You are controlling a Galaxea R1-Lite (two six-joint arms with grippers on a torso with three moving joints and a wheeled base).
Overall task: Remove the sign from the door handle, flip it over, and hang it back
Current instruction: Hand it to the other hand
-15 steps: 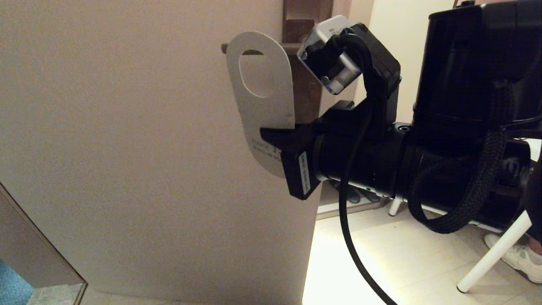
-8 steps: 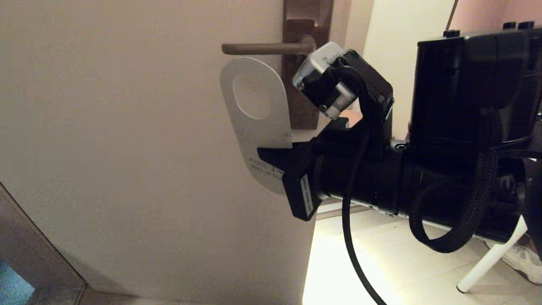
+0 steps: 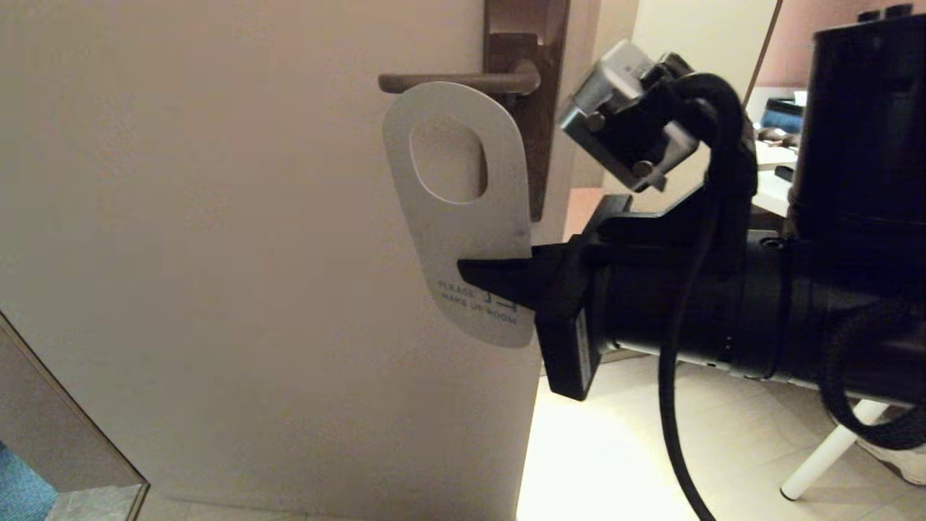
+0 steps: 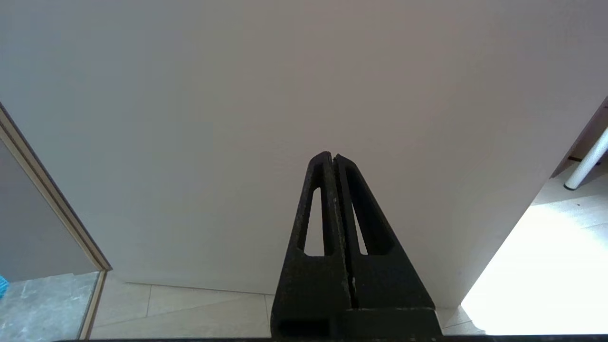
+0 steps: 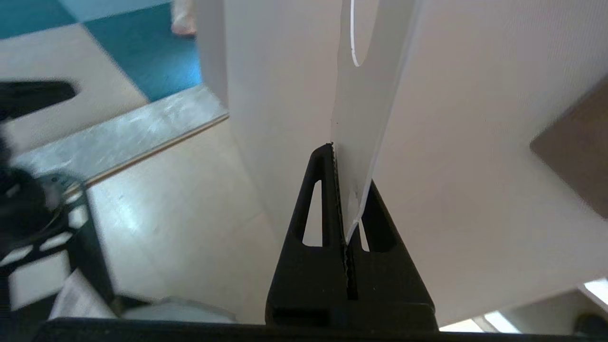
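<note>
The sign (image 3: 470,231) shows its pale grey "PLEASE MAKE UP ROOM" side in the head view. It is off the door handle (image 3: 394,83): its top edge overlaps the front of the brown lever and its big hole sits below the lever. The handle's dark plate (image 3: 524,29) is behind it. My right gripper (image 3: 470,273) comes in from the right and is shut on the sign's lower part, just above the lettering. The right wrist view shows the card (image 5: 365,95) edge-on, pinched in the right gripper (image 5: 349,166). My left gripper (image 4: 332,156) is shut and empty, facing the lower door.
The pale door (image 3: 217,217) fills the left and middle, with its free edge just right of the plate. A framed panel (image 3: 72,405) slants at the lower left. A white chair leg (image 3: 832,456) stands on the bright tiled floor at the right.
The sign was already off the handle a second ago. My right gripper drew it down, then raised it and shifted right, so its top now overlaps the lever.
</note>
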